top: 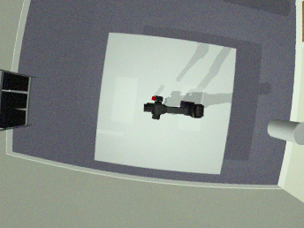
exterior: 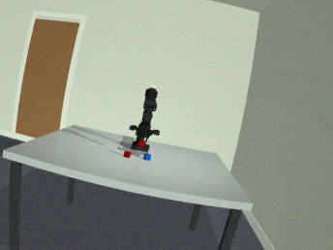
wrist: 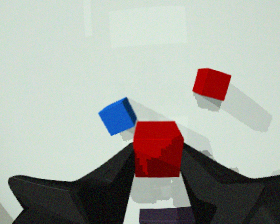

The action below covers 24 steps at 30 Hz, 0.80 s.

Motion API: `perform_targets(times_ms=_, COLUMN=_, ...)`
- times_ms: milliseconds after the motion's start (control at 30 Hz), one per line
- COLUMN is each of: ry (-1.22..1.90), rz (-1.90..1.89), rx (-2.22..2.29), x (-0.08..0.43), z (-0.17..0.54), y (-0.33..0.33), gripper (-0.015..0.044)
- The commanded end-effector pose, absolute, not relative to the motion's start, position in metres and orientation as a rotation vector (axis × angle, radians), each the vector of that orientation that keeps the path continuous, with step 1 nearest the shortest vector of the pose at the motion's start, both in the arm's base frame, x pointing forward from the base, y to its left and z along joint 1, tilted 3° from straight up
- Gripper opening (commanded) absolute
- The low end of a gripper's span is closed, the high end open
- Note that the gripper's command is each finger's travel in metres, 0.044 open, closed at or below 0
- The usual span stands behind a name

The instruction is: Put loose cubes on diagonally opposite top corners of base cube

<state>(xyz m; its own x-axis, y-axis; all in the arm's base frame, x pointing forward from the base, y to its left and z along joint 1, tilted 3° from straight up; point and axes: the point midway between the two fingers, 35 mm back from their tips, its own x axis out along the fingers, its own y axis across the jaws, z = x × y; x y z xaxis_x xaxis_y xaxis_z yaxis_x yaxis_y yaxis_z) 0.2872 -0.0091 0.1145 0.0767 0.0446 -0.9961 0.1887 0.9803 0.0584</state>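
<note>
My gripper (exterior: 142,140) (wrist: 156,147) is shut on a red cube (exterior: 141,144) (wrist: 158,150) and holds it up above the table. The held cube is hidden under the arm in the top view. A blue cube (exterior: 147,157) (wrist: 117,116) sits on the table, ahead and a little left of the held cube in the wrist view; the arm hides it in the top view. A second red cube (top: 154,98) (exterior: 127,154) (wrist: 211,84) sits on the table, farther ahead and to the right in the wrist view. The two table cubes stand apart, and nothing is on either.
The white table (top: 128,139) (exterior: 97,161) carries the arm's dark base (exterior: 140,147) (wrist: 166,216), close behind the held cube in the wrist view. Shadows of the arm and cubes fall across the table top. A shelf unit (top: 15,91) stands off the table at the far left of the top view.
</note>
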Motion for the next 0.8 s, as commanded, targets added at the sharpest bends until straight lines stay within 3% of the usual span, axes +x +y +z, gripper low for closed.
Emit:
perform_targets(times_ms=0, ry=1.499, rz=-0.172, rx=0.249, x=0.286, z=0.11, y=0.002, gripper=0.0105)
perform_targets(times_ms=767, ry=1.469, rz=-0.401, rx=0.504, x=0.282, z=0.103, y=0.049, gripper=0.0105)
